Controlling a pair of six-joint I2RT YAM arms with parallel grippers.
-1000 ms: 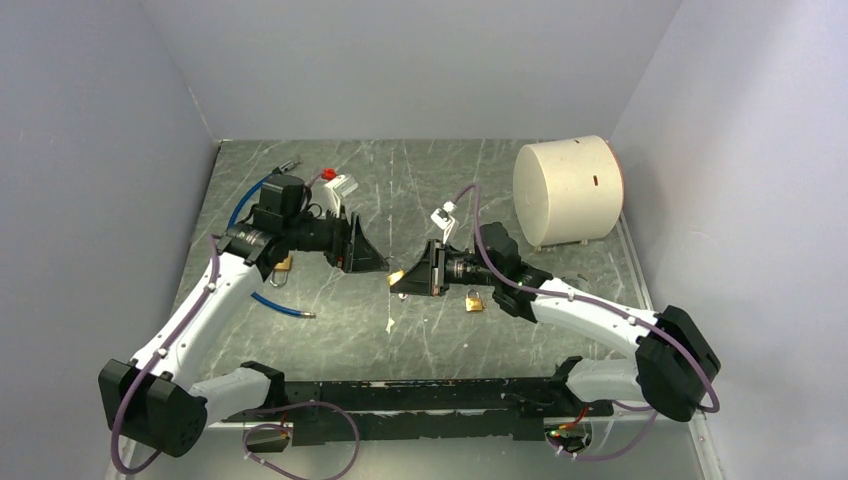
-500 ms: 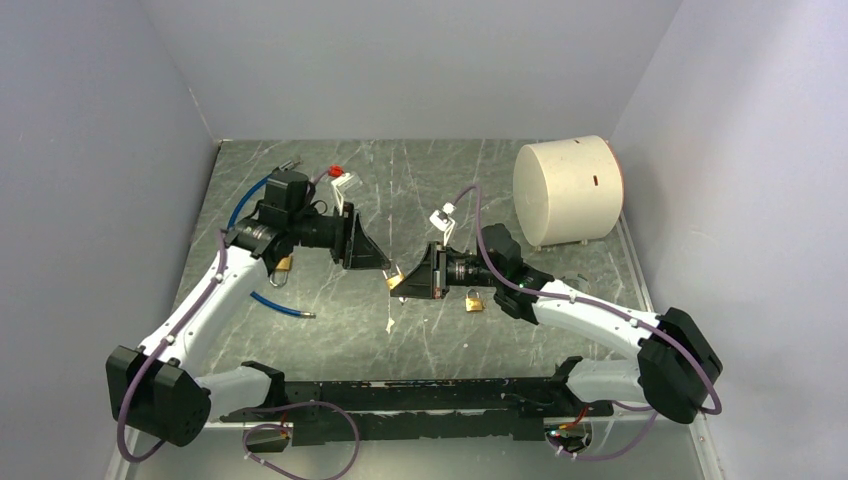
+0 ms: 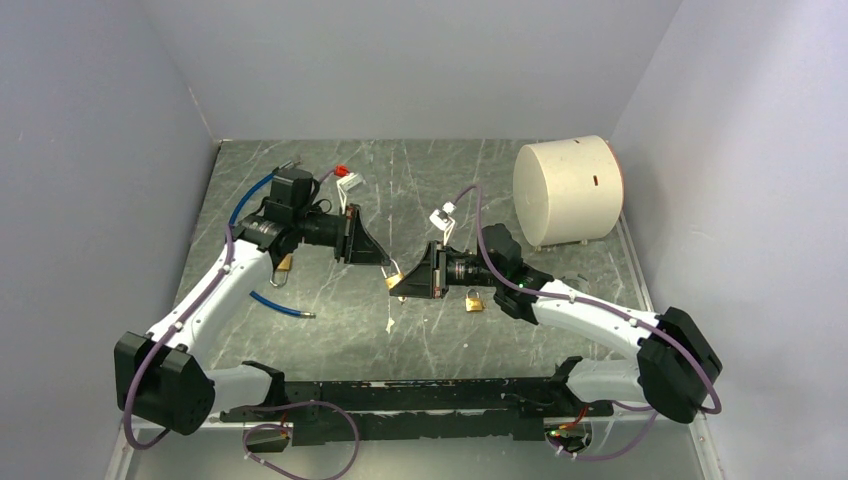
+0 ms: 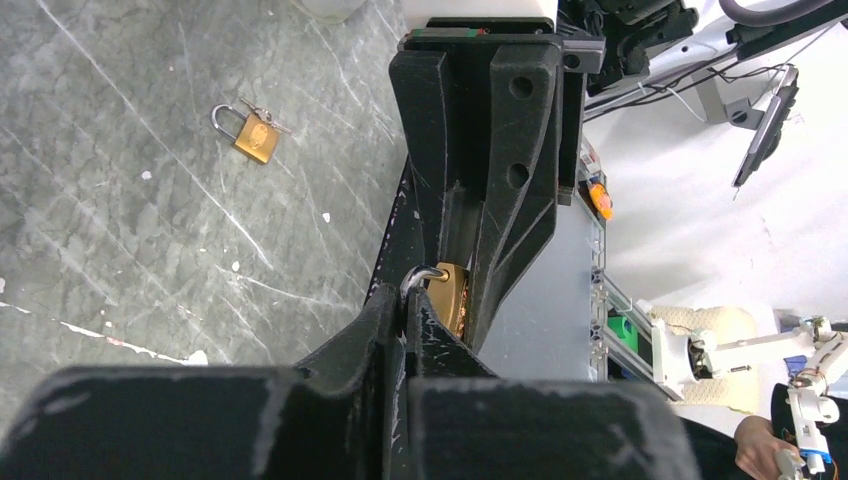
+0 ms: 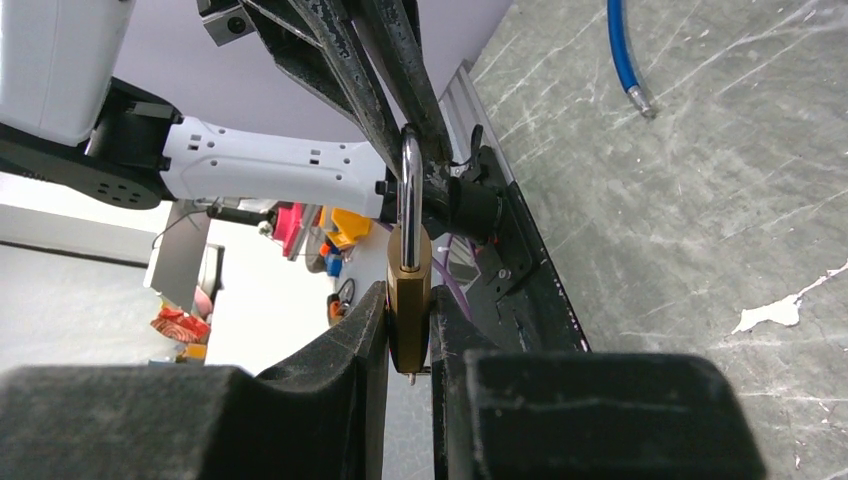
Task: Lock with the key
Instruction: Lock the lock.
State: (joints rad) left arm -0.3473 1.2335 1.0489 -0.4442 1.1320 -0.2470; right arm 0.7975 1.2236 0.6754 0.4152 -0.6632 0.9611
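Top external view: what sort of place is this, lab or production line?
Most likely a robotics lab test cell: a marbled grey table boxed in by plain walls, a left arm and right arm bolted at its near edge, and, past the table in the left wrist view, aluminium framing.

Grey marbled table (image 3: 420,180) carries white drum (image 3: 567,190), blue hose (image 3: 282,306) and loose padlock (image 3: 475,301).

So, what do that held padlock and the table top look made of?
Padlock: body looks brass, golden with a dull sheen; shackle bright silvery metal, likely steel. Table top: grey, white-veined, marble-look, perhaps printed laminate.
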